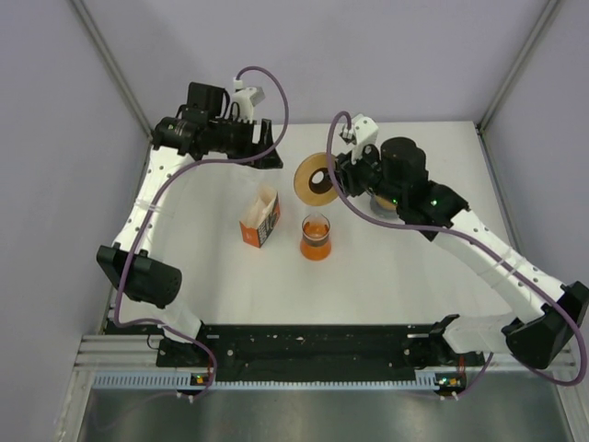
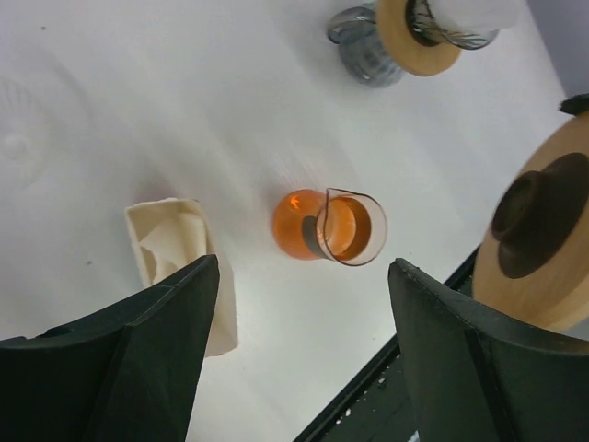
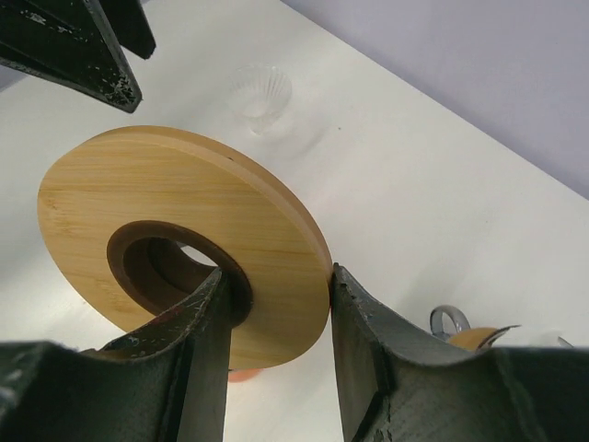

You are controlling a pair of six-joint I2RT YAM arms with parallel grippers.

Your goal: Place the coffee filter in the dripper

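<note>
The left gripper (image 2: 304, 267) hangs with its jaws spread wide and nothing between them, above the white table (image 1: 396, 276). It looks down on an orange-tinted glass carafe (image 2: 327, 226) and, just beside it, the cream paper coffee filters (image 2: 166, 235) standing in their orange cardboard box (image 1: 253, 230). The right gripper (image 3: 278, 276) is clamped on the rim of a round pale wooden ring (image 3: 202, 198) with a dark inner collar, held tilted in the air. Beyond it a small clear fluted glass cone (image 3: 260, 92), probably the dripper body, sits on the table. No filter is out of the box yet. The risks, as I judge them: the thin papers may come out several at once or drag the light box over into the carafe, and the ring, pinched at one edge only, may swing or slip.
</note>
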